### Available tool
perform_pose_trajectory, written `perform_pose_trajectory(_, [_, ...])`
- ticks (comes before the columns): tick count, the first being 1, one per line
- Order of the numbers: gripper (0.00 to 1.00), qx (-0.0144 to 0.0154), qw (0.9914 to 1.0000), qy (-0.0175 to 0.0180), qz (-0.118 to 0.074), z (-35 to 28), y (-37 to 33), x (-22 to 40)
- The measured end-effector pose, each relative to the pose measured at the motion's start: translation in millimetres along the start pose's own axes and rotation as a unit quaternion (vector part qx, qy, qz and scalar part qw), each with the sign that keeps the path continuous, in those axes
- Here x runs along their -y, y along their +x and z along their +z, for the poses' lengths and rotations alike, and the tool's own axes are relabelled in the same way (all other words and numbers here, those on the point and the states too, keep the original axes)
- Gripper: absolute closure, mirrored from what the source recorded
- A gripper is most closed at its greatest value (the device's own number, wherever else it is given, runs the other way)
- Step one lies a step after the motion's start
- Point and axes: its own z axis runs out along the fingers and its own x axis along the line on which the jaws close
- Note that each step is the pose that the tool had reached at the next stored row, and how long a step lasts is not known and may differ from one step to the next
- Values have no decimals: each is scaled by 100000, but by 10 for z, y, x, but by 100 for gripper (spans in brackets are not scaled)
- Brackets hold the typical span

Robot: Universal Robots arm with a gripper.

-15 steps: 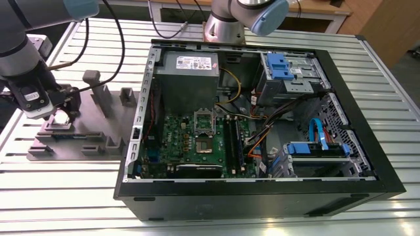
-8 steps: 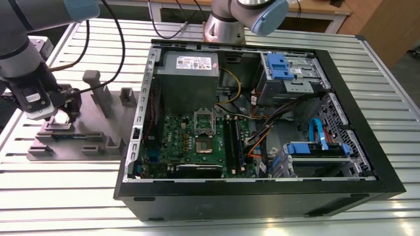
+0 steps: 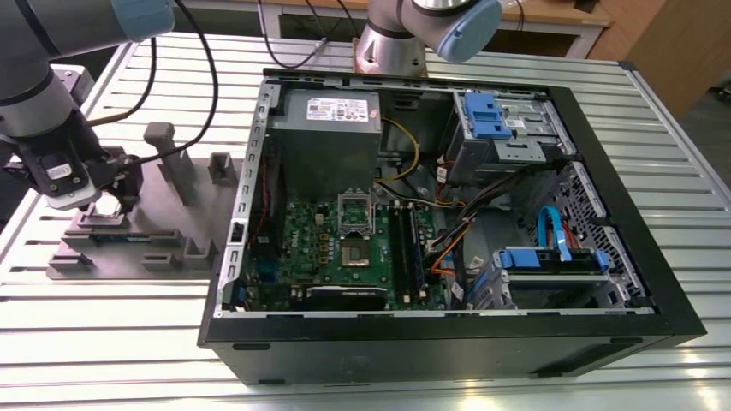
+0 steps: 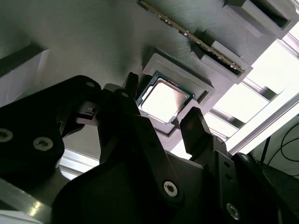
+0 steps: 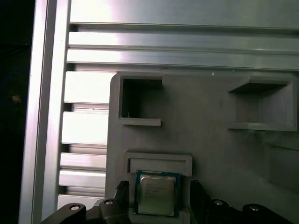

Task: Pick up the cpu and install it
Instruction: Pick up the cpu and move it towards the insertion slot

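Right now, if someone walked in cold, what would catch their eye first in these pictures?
The big open computer case dominates the exterior view, its green motherboard exposed. At the exterior view's left, the gripper hangs low over a grey fixture tray. In both wrist views the shiny cpu lies in a tray pocket between the open fingers, with a gap on each side.
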Motion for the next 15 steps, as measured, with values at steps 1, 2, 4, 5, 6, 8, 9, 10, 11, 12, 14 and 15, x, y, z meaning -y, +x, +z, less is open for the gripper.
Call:
perform_pose_trajectory(1, [37, 8, 100000, -4, 28, 3, 3, -2])
perform_pose_trajectory(2, [37, 6, 100000, -3, 54, 5, 5, -4])
perform_pose_trajectory(4, [37, 10, 100000, -6, 126, 10, 12, -9])
perform_pose_trajectory(5, [37, 11, 100000, -8, 178, 12, 16, -11])
perform_pose_trajectory(6, [37, 12, 100000, -9, 232, 14, 20, -13])
perform_pose_trajectory(8, [37, 18, 99999, -12, 339, 19, 26, -18])
perform_pose_trajectory(9, [37, 21, 99999, -13, 390, 23, 27, -22])
perform_pose_trajectory(10, [37, 18, 99999, -12, 445, 26, 29, -26])
perform_pose_trajectory(11, [37, 29, 99999, -19, 499, 31, 30, -30])
perform_pose_trajectory(12, [37, 32, 99998, -20, 558, 35, 32, -33])
perform_pose_trajectory(14, [37, 37, 99998, -25, 679, 43, 36, -35])
perform_pose_trajectory(15, [37, 41, 99997, -28, 749, 47, 38, -36])
